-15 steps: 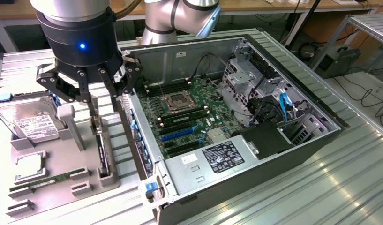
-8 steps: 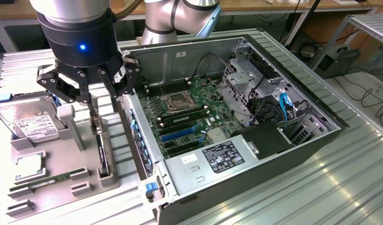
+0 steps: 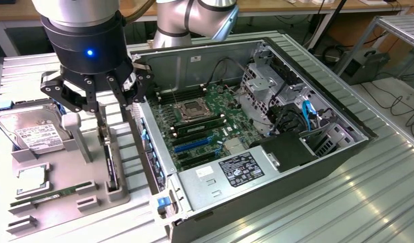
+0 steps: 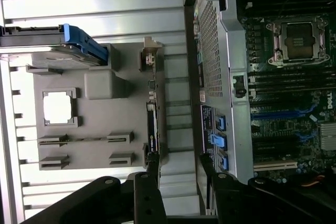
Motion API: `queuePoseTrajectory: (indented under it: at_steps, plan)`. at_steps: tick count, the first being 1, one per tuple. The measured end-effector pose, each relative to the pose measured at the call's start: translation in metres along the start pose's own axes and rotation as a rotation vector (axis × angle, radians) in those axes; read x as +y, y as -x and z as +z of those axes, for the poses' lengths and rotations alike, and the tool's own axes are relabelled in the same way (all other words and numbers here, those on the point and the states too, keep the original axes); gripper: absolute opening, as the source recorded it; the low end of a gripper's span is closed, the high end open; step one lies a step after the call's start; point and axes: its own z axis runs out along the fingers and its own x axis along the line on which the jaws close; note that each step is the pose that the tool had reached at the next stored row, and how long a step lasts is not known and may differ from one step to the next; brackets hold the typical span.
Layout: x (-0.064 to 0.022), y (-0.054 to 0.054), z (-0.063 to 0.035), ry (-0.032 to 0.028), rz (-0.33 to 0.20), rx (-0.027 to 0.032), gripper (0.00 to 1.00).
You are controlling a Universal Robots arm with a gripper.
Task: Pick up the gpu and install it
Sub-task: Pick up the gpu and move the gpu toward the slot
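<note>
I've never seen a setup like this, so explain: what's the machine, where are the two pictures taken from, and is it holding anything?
It's a robot arm ending in a gripper, a claw for grasping. One picture comes from a camera off the arm, the other from one on its wrist. An open computer case sits beside a grey holder tray carrying a hard drive, a RAM stick and the gpu, standing on edge. The gripper is open above the gpu, holding nothing.
</note>
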Motion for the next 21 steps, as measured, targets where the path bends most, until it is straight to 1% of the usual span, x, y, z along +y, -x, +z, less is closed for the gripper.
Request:
queuePoseTrajectory:
  at_steps: [4, 5, 7, 12, 13, 15, 21]
  plan:
    - [0.0, 0.0, 0.001, -0.0001, 0.0, 0.0, 0.42]
    - [-0.0001, 0.0, 0.0031, -0.0015, 0.0, -0.0001, 0.42]
    - [-0.0003, 0.0, 0.0066, -0.0063, 0.0, -0.0004, 0.42]
    - [-0.0004, 0.0, 0.0098, -0.008, 0.0, -0.0006, 0.42]
    - [-0.0004, 0.0, 0.0108, -0.0095, 0.0, -0.0007, 0.42]
    - [-0.0007, 0.0, 0.0173, -0.0258, -0.001, -0.0019, 0.42]
    - [-0.0008, -0.001, 0.0196, -0.0263, -0.001, -0.002, 0.42]
